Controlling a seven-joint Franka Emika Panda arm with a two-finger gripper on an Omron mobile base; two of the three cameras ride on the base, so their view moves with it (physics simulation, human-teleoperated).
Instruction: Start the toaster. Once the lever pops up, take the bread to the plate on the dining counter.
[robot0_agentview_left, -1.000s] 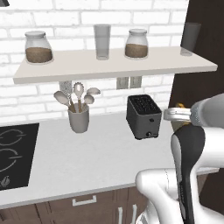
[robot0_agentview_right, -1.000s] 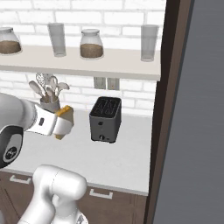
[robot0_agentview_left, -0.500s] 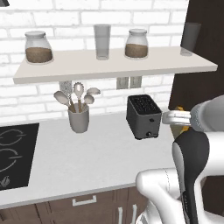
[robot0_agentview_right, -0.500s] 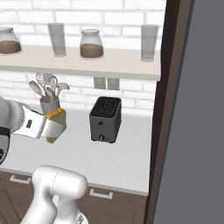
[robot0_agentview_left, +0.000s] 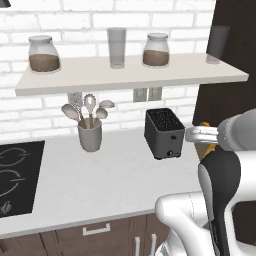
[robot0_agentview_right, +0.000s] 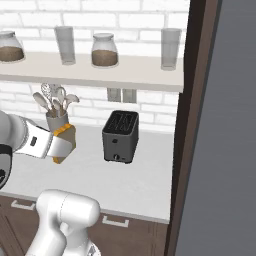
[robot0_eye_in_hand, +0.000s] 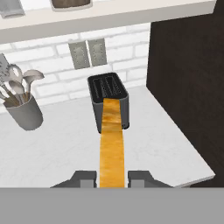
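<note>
Pinched edge-on in the two-finger gripper (robot0_eye_in_hand: 112, 178), narrow around it: the square slice of light tan bread with darker brown crust (robot0_eye_in_hand: 112, 144), running from between the dark finger tips (robot0_eye_in_hand: 86, 177) out toward the back wall in the hand view. Held in the air above the white-topped kitchen counter (robot0_eye_in_hand: 148, 144), clear of the toaster, with the crust seen as an orange-brown patch at the end of the white arm in both base views (robot0_agentview_right: 65, 142).

Judged light and dry, stiff enough to stay straight while clamped at one end, yet brittle: likely to crumble or crack under a hard squeeze, and apt to pivot or slip if carried fast. Grip best kept on the two flat faces close to an edge, as here, with the slice hanging or lying in line with the fingers.

Just beyond, standing upright near the wall: the small boxy dark grey-black two-slot toaster (robot0_agentview_left: 164, 133), both slots looking empty, small knob low on its front. Off to one side, well apart from it, a grey cup of kitchen utensils (robot0_agentview_left: 90, 134). Behind, on the white brick wall, a pair of outlet plates (robot0_eye_in_hand: 89, 53), and above them a pale shelf (robot0_agentview_left: 130, 75) carrying jars and glasses.
</note>
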